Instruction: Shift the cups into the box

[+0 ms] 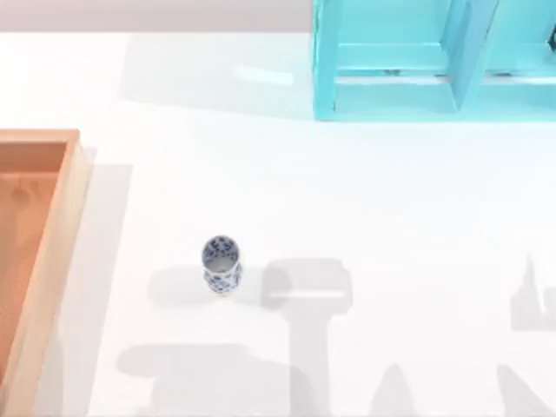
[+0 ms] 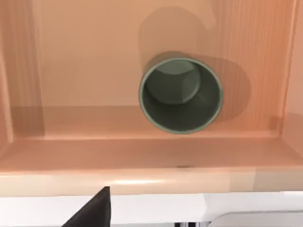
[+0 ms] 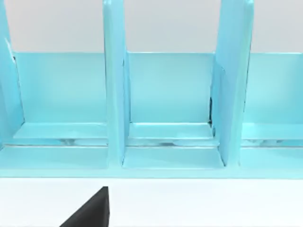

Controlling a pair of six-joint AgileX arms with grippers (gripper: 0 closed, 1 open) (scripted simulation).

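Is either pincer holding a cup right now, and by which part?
Nothing is held. The olive-grey cup stands free in the box; the floral cup stands alone on the table.

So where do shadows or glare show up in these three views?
Top view: grey arm-shaped shadows fall on the table around the white cup. Left wrist view: the olive cup casts a soft shadow on the box floor. Right wrist view: even light on the turquoise shelf.

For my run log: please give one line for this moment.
green cup: in box | patterned cup: upright on table, outside box
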